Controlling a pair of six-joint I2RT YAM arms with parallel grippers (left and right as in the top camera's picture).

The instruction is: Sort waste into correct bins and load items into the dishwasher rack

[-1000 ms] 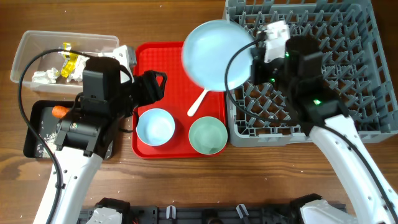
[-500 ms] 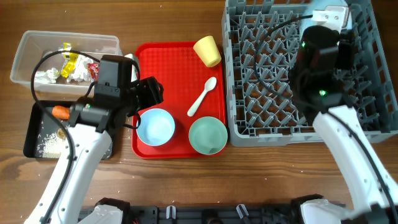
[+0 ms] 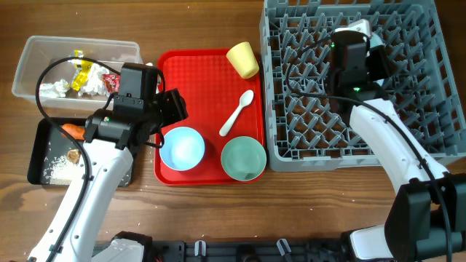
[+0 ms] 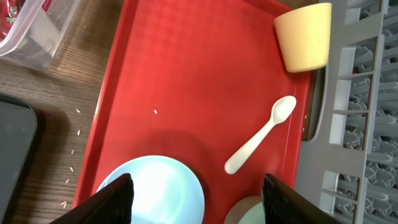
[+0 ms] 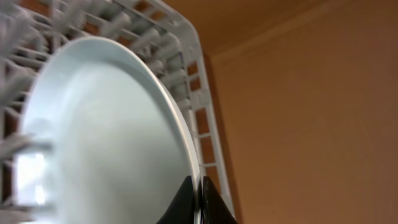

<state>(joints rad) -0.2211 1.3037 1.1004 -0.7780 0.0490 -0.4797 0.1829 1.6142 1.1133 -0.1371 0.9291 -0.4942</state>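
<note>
My right gripper (image 5: 198,202) is shut on the rim of the large pale-blue plate (image 5: 106,137), held on edge among the pegs of the grey dishwasher rack (image 3: 437,109). In the overhead view the right arm hides the plate. My left gripper (image 4: 199,208) is open and empty well above the pale-blue bowl (image 3: 182,148), and appears over the red tray in the overhead view (image 3: 172,109). The mint-green bowl (image 3: 243,158), white spoon (image 3: 237,113) and yellow cup (image 3: 242,59) lie on the red tray (image 3: 207,80).
The clear tub (image 3: 33,54) at the back left holds wrappers (image 3: 84,73) and tissue (image 3: 51,89). The black tray (image 3: 35,156) holds a carrot (image 3: 70,131), rice (image 3: 58,167) and a brown lump (image 3: 73,155). Loose rice grains (image 4: 68,168) lie on the table.
My right arm has carried the plate from above the red tray over the rack and turned it on edge among the pegs. The yellow cup is uncovered. My left arm has shifted slightly.
</note>
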